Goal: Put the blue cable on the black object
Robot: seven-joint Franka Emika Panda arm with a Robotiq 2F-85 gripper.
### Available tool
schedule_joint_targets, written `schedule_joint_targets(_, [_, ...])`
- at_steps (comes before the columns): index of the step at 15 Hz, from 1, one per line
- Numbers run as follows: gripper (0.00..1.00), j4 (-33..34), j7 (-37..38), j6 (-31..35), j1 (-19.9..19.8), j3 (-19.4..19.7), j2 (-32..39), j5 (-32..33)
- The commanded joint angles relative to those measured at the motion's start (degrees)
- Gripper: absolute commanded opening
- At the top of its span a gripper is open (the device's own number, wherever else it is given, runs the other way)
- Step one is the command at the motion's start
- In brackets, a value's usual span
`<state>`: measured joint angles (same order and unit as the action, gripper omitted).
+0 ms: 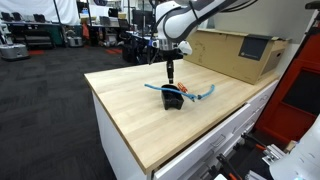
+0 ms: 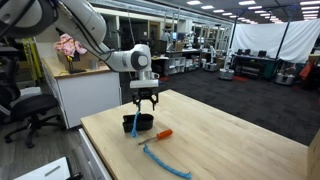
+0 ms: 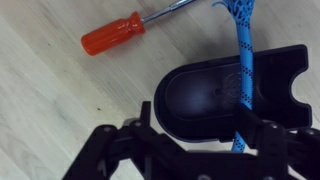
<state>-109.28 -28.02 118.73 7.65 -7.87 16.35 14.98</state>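
Observation:
The black object [image 3: 205, 95] is a squat black holder on the wooden table, also seen in both exterior views [image 1: 172, 98] [image 2: 143, 122]. The blue cable [image 3: 243, 60] lies across its right part and runs off both sides; its ends rest on the table [image 1: 205, 93] [image 2: 165, 160]. My gripper [image 3: 195, 122] hovers just above the holder with its fingers spread wide, the left one just beyond the holder's rounded end, the right one over the holder. The cable passes close by the right finger; nothing is pinched between the jaws.
An orange-red screwdriver [image 3: 115, 33] lies on the table next to the holder [image 2: 160, 134]. A big cardboard box [image 1: 235, 52] stands at the back of the table. The table edge [image 1: 120, 125] is near; drawers sit below.

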Motion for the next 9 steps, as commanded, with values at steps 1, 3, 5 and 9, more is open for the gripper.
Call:
schedule_joint_targets(1, [1.00, -2.4, -1.0, -2.5, -1.2, 0.4, -5.0, 1.4])
schedule_joint_targets(3, [1.00, -2.1, -0.6, -5.3, -1.9, 0.9, -6.6, 0.3])
schedule_joint_targets(5, [1.00, -1.7, -0.4, -8.4, -2.7, 1.7, -8.2, -0.5])
schedule_joint_targets(9, [1.00, -2.1, 0.0, -13.0, -5.2, 4.1, -11.8, -2.5])
